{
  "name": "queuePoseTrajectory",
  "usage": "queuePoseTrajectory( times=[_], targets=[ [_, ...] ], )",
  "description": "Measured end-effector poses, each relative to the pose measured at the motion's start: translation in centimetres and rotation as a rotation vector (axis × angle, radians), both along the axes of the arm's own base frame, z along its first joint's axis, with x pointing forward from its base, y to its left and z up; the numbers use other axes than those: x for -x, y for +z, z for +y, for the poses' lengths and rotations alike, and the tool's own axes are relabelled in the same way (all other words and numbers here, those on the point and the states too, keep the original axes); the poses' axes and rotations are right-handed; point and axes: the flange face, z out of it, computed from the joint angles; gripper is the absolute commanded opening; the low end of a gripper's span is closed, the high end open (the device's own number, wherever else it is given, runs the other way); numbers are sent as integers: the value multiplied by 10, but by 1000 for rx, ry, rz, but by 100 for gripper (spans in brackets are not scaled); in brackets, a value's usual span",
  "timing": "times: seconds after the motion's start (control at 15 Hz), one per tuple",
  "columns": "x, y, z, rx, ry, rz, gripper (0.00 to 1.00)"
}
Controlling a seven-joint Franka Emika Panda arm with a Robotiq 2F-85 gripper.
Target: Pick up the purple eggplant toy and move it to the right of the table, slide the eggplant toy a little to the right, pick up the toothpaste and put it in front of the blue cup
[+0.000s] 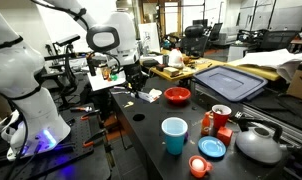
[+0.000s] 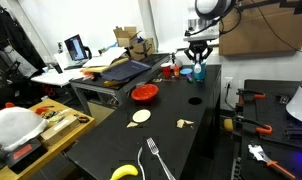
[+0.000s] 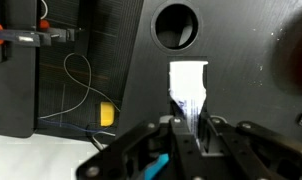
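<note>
In the wrist view my gripper [image 3: 184, 123] is shut on the toothpaste [image 3: 188, 85], a white tube with blue and red print that sticks out past the fingers, held above the black table [image 3: 241, 90]. In both exterior views the gripper [image 1: 106, 68] [image 2: 198, 52] hangs in the air over the table [image 1: 151, 150] [image 2: 111, 140]. The blue cup [image 1: 174, 135] [image 2: 199, 71] stands upright on the table, apart from the gripper. I cannot make out the eggplant toy.
A round hole [image 3: 176, 25] [image 2: 194, 100] is in the tabletop near the gripper. A red bowl [image 1: 177, 95] [image 2: 143, 92], a flat blue dish [image 1: 212, 148], a red cup [image 1: 220, 115] and a silver kettle [image 1: 259, 143] stand near the cup. A banana [image 2: 124, 172] and fork [image 2: 156, 160] lie at the other end.
</note>
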Motion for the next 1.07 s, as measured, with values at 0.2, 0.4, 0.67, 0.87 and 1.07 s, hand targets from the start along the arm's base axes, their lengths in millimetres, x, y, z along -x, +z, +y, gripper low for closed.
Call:
queuePoseTrajectory(
  times=[0.2,0.4,0.67,0.87,1.07],
  targets=[
    [3,-7,2,-10,-4,35,4],
    [6,-23,2,-33,-21,77,4],
    [12,-53,-4,-78,-79,133,4],
    [14,-73,-20,-105,-125,137,4],
    [14,-83,-42,-123,-154,119,4]
  ],
)
